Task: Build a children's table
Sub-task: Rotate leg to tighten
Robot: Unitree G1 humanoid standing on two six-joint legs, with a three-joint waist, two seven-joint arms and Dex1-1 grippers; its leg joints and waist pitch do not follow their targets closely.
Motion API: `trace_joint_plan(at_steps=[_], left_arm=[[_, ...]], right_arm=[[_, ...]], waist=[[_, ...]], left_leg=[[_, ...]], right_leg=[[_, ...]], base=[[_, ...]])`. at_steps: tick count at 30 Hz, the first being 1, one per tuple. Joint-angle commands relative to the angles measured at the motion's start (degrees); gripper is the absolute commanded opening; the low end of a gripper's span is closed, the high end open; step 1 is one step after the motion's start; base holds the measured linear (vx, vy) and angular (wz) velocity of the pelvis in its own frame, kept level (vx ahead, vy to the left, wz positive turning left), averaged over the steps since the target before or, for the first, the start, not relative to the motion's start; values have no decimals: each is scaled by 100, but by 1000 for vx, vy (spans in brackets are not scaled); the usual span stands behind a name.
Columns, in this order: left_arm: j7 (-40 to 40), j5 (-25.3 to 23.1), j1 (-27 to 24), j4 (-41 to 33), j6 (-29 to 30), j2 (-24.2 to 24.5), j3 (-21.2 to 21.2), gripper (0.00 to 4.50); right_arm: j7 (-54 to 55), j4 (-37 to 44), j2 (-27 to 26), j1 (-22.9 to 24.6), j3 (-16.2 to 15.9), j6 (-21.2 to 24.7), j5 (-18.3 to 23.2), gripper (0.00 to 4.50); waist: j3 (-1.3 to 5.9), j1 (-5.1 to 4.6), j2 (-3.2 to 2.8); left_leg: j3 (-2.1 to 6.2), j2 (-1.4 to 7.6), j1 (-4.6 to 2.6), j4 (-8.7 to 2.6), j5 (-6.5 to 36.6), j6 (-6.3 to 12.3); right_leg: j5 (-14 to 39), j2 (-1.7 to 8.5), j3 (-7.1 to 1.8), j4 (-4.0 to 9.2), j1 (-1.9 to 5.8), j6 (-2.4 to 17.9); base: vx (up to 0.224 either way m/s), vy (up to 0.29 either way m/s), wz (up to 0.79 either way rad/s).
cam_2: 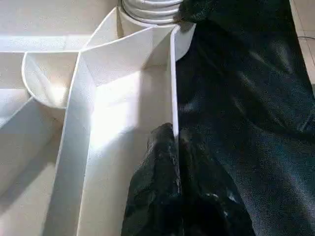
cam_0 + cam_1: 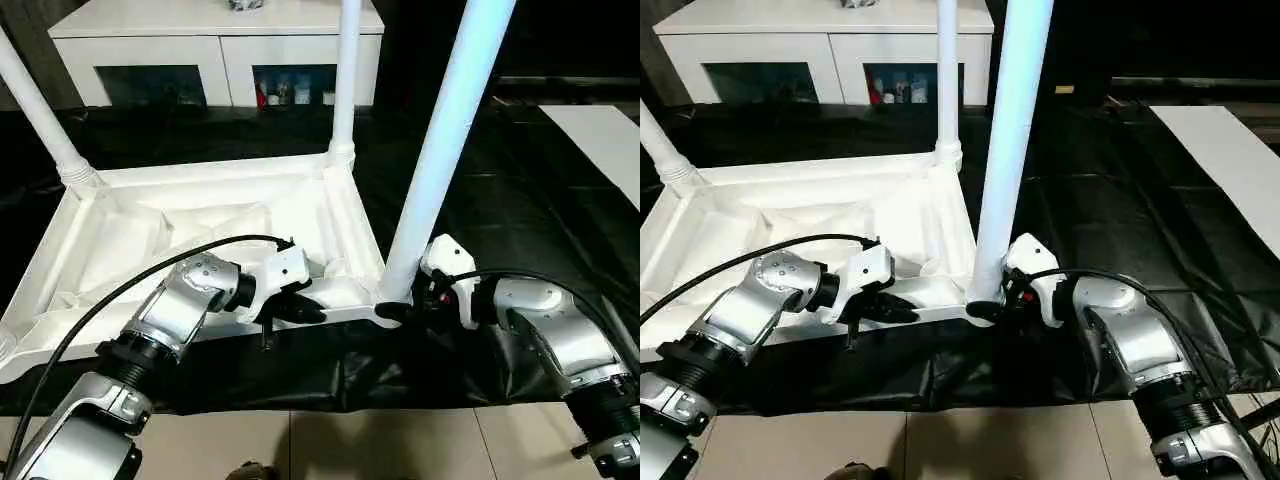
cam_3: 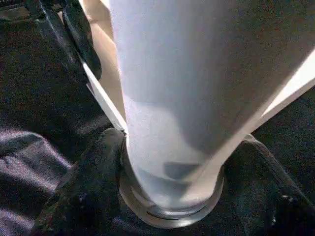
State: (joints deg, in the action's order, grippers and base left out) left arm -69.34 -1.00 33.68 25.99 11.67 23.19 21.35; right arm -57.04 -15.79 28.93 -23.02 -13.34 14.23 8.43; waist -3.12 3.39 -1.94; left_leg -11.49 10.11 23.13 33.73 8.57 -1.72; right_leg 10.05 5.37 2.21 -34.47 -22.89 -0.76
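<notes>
The children's table lies upside down on a black sheet, its white ribbed tabletop [image 2: 200, 230] facing up. Three white legs stand in corner sockets: far left [image 2: 40, 110], far right [image 2: 346, 80] and near right [image 2: 440, 150]. My left gripper [image 2: 305, 312] is shut on the tabletop's thin near rim [image 1: 173, 88], one black finger [image 1: 152, 187] on each side. My right gripper [image 2: 395, 305] reaches in from the right at the foot of the near right leg [image 3: 167, 98]. Its fingers [image 3: 83, 191] press against both sides of the leg's base at the socket.
A white cabinet [image 2: 215, 40] with glass-fronted compartments stands behind the table. The black sheet [image 2: 520, 200] spreads to the right, where a flat white panel [image 2: 600, 140] lies. Pale floor tiles [image 2: 380, 445] show at the near edge. A black cable [image 2: 120, 290] arcs over my left forearm.
</notes>
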Motion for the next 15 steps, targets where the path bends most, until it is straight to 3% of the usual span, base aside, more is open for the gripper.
trace_joint_plan(at_steps=[1, 4, 5, 7, 8, 10, 11, 12, 14, 15], left_arm=[[-91, -89, 49, -144, 24, 57, 133, 0], [-21, -108, 47, -126, -1, 41, 122, 0], [90, -112, 60, -81, -23, -13, 83, 0], [229, -104, 82, -16, -34, -95, 31, 0], [686, -140, 171, 241, -71, -345, -87, 0], [1000, -159, 238, 426, -49, -530, -162, 0], [1381, -163, 330, 641, 34, -767, -258, 0], [1382, -163, 330, 641, 34, -767, -258, 0], [1632, -221, 415, 799, 51, -884, -275, 0], [2013, -325, 537, 1023, 52, -1034, -295, 0]], right_arm=[[-82, -54, 28, -32, 3, -8, -2, 269], [72, -152, -112, -58, 115, 16, 46, 264], [292, -246, -252, -113, 228, 88, 88, 263], [692, -386, -448, -199, 355, 143, 68, 263], [1720, -717, -936, -375, 641, 223, -4, 262], [2440, -913, -1256, -466, 794, 316, -87, 262], [3313, -1146, -1636, -571, 977, 474, -172, 262], [3314, -1146, -1637, -571, 977, 474, -173, 262], [3712, -1280, -1844, -639, 1079, 533, -182, 261], [4182, -1462, -2115, -734, 1201, 582, -186, 261]], waist=[[413, -13, 68], [416, -15, 61], [409, -26, 84], [398, -52, 66], [383, -86, 100], [378, -160, 93], [361, -178, 89], [367, -219, 94], [376, -229, 90], [380, -243, 85]], left_leg=[[134, 286, -200, -391, 1711, 187], [131, 283, -195, -385, 1649, 220], [132, 282, -189, -391, 1679, 221], [138, 273, -202, -395, 1835, 146], [140, 272, -186, -406, 1920, 89], [179, 248, -204, -419, 2223, -142], [179, 246, -204, -425, 2273, -177], [193, 234, -215, -427, 2393, -260], [208, 246, -211, -440, 2440, -262], [189, 244, -215, -435, 2409, -230]], right_leg=[[1336, 269, -171, 404, 186, 1354], [1235, 265, -168, 395, 188, 1390], [1284, 263, -163, 402, 189, 1388], [1543, 269, -158, 422, 154, 1369], [1759, 273, -161, 432, 155, 1318], [2273, 269, -142, 466, 127, 1135], [2342, 264, -147, 476, 112, 1100], [2482, 265, -138, 483, 93, 1068], [2453, 274, -137, 504, 110, 981], [2267, 265, -156, 499, 78, 1016]], base=[[0, 0, 0], [0, 0, 0], [0, 0, 0], [0, 0, 0], [0, 0, 0], [0, 0, 0], [0, 0, 0], [0, 0, 0], [0, 0, 0], [0, 0, 0]])
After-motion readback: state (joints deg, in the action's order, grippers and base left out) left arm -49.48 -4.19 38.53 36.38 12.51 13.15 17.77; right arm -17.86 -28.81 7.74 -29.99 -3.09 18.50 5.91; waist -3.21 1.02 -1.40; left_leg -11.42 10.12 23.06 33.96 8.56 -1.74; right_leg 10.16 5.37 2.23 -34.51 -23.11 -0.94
